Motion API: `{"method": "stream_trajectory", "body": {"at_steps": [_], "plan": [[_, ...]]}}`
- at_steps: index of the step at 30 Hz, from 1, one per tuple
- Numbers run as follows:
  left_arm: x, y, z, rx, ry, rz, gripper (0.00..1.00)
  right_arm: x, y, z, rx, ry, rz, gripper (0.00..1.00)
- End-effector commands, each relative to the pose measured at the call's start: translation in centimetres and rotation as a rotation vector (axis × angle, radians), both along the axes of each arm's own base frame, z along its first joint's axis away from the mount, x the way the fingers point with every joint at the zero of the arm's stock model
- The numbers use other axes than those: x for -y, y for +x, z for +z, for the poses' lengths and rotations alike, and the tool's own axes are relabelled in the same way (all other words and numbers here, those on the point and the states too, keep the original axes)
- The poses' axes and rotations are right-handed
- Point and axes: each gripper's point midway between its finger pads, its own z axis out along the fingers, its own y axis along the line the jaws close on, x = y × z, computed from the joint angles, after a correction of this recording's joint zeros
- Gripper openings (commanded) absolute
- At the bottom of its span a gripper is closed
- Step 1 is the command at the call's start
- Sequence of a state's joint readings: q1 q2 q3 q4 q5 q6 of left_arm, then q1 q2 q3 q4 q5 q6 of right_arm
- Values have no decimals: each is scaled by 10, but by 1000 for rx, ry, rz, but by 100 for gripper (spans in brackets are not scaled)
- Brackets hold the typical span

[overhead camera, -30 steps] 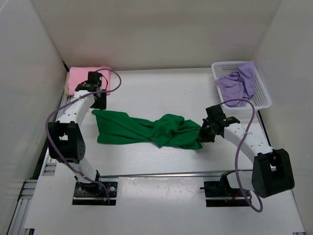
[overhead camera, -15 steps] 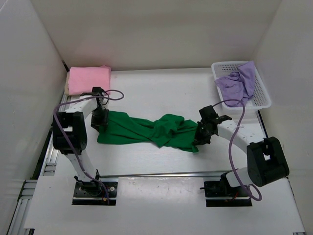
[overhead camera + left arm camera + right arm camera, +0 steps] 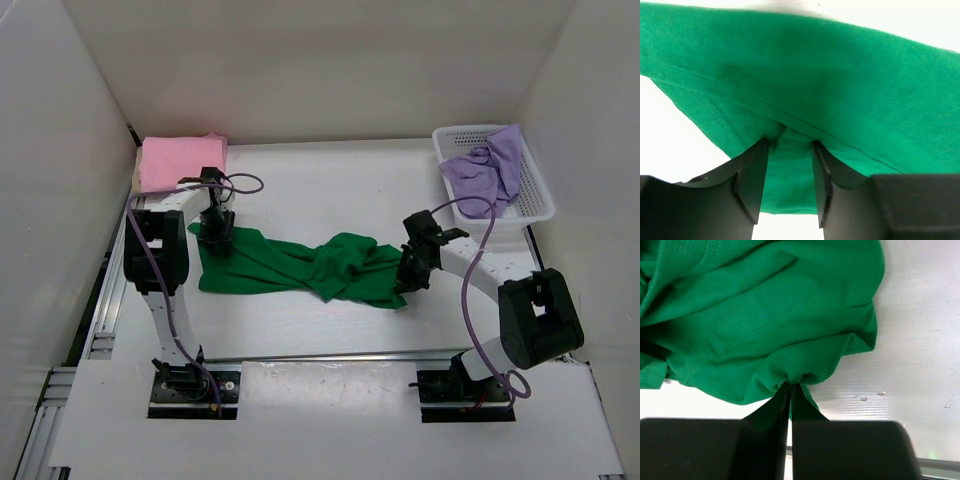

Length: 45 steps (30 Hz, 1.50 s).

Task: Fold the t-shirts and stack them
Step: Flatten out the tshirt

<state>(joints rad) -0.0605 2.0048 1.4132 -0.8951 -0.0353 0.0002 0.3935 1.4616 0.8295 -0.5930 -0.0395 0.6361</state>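
**The right gripper holds the green t-shirt while the left closes on its other end**

The green t-shirt (image 3: 310, 265) lies twisted and bunched across the middle of the table (image 3: 320, 180). The left gripper (image 3: 789, 145) is at the shirt's left end, its jaws still apart and closing over the cloth. The right gripper (image 3: 790, 386) is at the right end, its jaws pressed together on a small pucker of the cloth's edge. A folded pink t-shirt (image 3: 180, 160) sits at the far left corner. The light purple t-shirt (image 3: 485, 170) lies crumpled in the white mesh basket (image 3: 540, 205) at the far right.
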Motion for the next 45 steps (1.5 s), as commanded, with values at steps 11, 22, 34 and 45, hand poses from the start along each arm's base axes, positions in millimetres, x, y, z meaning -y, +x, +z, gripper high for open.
{"method": "stream_trajectory", "body": {"at_steps": [11,22,34,45], "plan": [[3,24,71,233,33,-14,11,-13,57,75,144,18,50,0],[-43,72,343,842,-94,83,11,30,161,342,719,342,-107,0],[-24,-54,157,447,-112,94,32,8,11,135,345,396,-125,0],[-7,-134,82,91,-234,142,69,18,-33,37,118,246,-170,0]]}}
